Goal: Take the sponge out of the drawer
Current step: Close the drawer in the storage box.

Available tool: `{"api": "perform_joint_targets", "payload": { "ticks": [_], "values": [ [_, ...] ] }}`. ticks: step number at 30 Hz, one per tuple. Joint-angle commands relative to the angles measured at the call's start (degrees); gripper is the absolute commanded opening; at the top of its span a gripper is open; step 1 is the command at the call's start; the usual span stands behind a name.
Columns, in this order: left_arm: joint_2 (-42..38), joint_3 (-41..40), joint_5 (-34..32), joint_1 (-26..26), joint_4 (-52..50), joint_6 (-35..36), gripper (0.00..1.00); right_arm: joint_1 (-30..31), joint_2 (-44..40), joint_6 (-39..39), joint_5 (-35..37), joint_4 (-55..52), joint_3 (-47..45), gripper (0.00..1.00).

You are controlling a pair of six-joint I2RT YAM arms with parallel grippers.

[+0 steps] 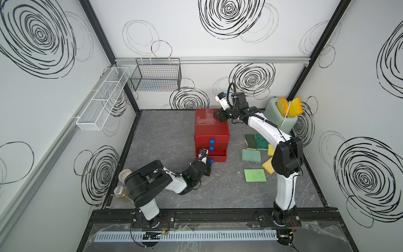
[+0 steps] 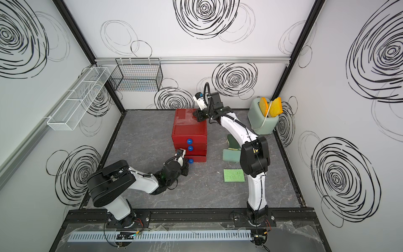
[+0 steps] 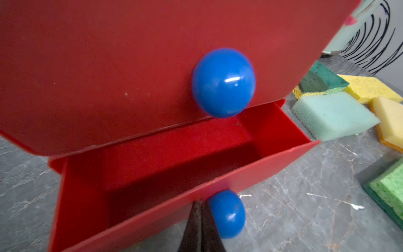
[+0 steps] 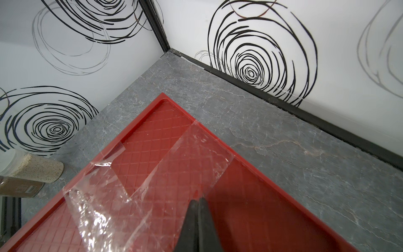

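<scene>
- Presently, the left gripper is seen clenched on nothing, its tips just beside the knob of the bottom drawer.
- The drawer is found part open, directly ahead of those tips; its exposed floor is bare.
- No sponge is seen inside; whether one lies further back, under the cabinet, cannot be told, nor can its long axis.
- The right gripper is closed, empty, and pressed on the cabinet top.
- Loose sponges are noted on the table, off to the left gripper's right.
- The left arm is judged nearer; a wider pull is probably needed first.
</scene>
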Motion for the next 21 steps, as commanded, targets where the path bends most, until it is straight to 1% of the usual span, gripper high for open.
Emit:
{"api": "perform_joint_targets", "payload": {
  "ticks": [1, 15, 21],
  "values": [
    [1.81, 1.03, 0.89, 1.45, 6.2, 1.25, 0.0, -0.08, 1.25, -0.6, 1.21, -9.38, -3.39, 0.0],
    [5.91, 7.97, 5.27, 5.25, 5.47, 1.73, 0.0, 0.14, 0.65, -0.78, 0.95, -8.1, -6.29, 0.0],
    [5.19, 8.0, 7.39, 5.45, 5.64, 2.12, 0.0, -0.14, 0.83, -1.29, 1.21, -8.2, -5.11, 0.0]
  ]
}}
